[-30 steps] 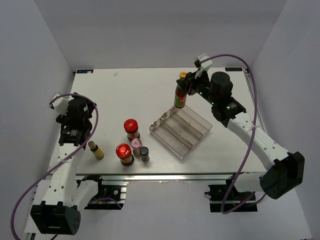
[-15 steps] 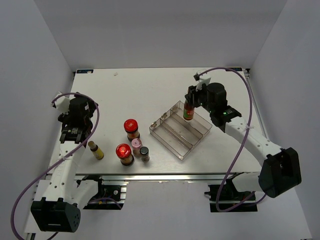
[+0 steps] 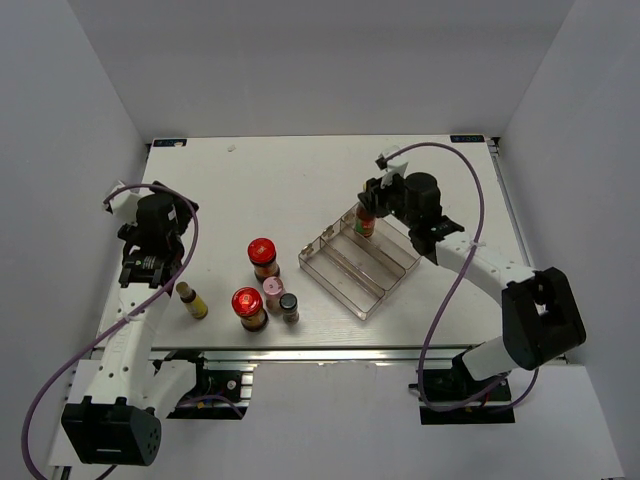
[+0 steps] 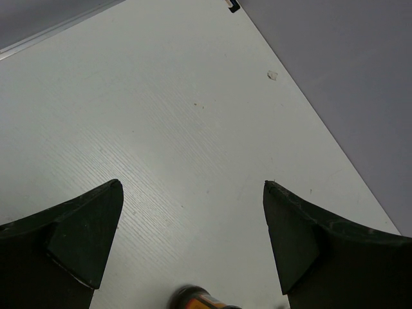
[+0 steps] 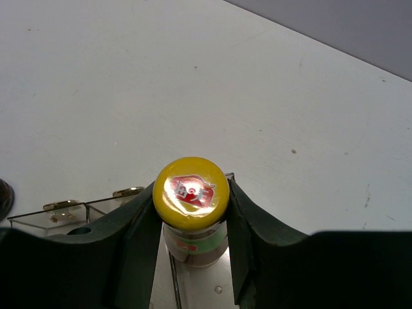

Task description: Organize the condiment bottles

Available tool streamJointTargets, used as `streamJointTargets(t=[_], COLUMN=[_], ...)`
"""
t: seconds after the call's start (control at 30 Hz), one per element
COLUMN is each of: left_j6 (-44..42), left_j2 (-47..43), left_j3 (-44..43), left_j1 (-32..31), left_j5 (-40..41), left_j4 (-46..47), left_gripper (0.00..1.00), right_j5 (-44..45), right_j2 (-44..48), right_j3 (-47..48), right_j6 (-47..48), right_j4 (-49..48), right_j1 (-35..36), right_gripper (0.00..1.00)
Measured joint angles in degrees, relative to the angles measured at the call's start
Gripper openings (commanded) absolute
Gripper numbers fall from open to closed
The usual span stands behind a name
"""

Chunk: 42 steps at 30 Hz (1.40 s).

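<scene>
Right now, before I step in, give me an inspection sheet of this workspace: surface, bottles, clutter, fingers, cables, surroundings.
Surface: white table, no spill seen.
Job's things: held yellow-capped bottle upright at the far end of the clear tray; whether it rests there cannot be told. Standing left of the tray: far red-lidded jar, near red-lidded jar, pink-capped shaker, dark-capped jar, loose yellow-capped bottle.
Clutter: small white scrap near the far edge.
Grippers: left gripper fingers open, empty; right gripper fingers shut on the held yellow-capped bottle.
Cables: left purple cable and right purple cable loop off the arms, touching no bottle.
Surroundings: grey walls on three sides.
</scene>
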<state>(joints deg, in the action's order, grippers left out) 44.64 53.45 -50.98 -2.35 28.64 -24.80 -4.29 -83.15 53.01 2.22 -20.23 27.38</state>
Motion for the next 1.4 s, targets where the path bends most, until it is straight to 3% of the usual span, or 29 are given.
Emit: streamJointTargets(t=[0.2, 0.5, 0.53, 0.6, 0.63, 0.7, 0.9, 1.03, 1.3, 1.4], left_j6=[0.0, 0.0, 0.0, 0.0, 0.0, 0.2, 0.7, 1.1, 2.0, 3.1], left_j2=[0.0, 0.1, 0.2, 0.3, 0.4, 0.4, 0.3, 0.3, 0.5, 1.7], left_j3=[0.6, 1.0, 1.0, 1.0, 1.0, 1.0, 1.2, 1.2, 1.1, -0.8], left_j1=[0.0, 0.0, 0.0, 0.0, 0.0, 0.0, 0.0, 0.0, 0.0, 0.0], left_j5=[-2.2, -3.3, -3.4, -3.7, -3.9, -4.5, -7.1, -8.2, -9.0, -9.0], left_j4=[1.1, 1.4, 1.4, 1.4, 1.4, 1.5, 2.5, 2.5, 1.2, -3.2], left_gripper=[0.98, 0.98, 0.98, 0.98, 0.98, 0.98, 0.98, 0.98, 0.98, 0.98], right_j5=[-2.6, -5.4, -5.7, -6.4, -6.5, -6.5, -6.6, -6.4, -6.7, -7.1], right_j2=[-2.9, -6.4, -6.5, -6.6, -6.6, -6.6, -5.5, -3.0, 3.4, 6.3], right_j3=[-4.7, -5.2, -5.2, -5.2, -5.2, -5.3, -6.1, -6.4, -5.3, -3.1], right_j6=[0.1, -0.1, -0.1, -0.1, -0.2, -0.3, -0.7, -1.1, -2.1, -2.4], right_j4=[-8.5, -14.9, -15.2, -15.6, -15.6, -15.9, -19.9, -20.2, -12.4, -7.5], right_j1=[0.0, -0.1, -0.1, -0.2, -0.2, -0.2, -0.2, -0.2, -0.1, 0.4], right_gripper=[0.03, 0.14, 0.23, 0.3, 0.43, 0.55, 0.69, 0.89, 0.89, 0.89])
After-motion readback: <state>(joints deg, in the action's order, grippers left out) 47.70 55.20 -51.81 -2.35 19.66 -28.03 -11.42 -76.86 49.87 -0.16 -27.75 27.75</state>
